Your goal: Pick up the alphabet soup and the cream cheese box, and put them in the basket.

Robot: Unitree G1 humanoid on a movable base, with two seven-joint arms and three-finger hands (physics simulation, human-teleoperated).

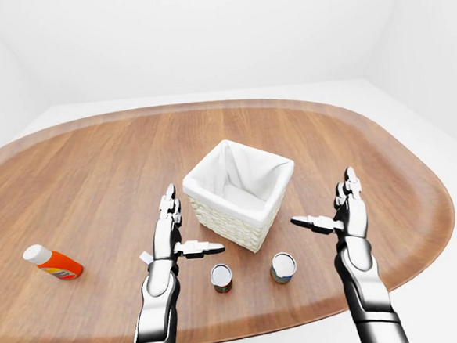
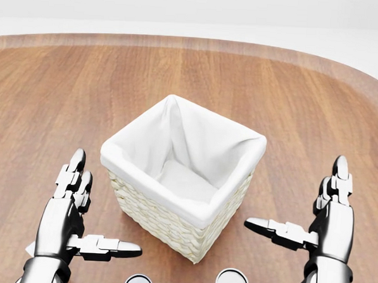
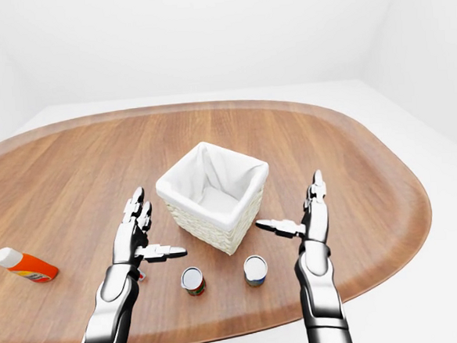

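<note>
A wicker basket [image 2: 172, 224] with a white cloth lining stands in the middle of the wooden table [image 1: 95, 173]. Below it in the left-eye view stand two cans: one with a red label [image 1: 221, 278], and one with a blue and yellow label [image 1: 282, 268]. My left hand [image 2: 106, 204] is open to the left of the basket, thumb pointing at it. To the right of the basket my right hand [image 2: 297, 198] is open and well apart from it. Neither hand touches anything. A small white corner [image 2: 30, 248] shows beside my left wrist; I cannot tell what it is.
An orange bottle with a white cap [image 1: 53, 263] lies on its side far to the left. The table's near rounded edge [image 1: 247, 327] runs just below the cans. White floor and walls surround the table.
</note>
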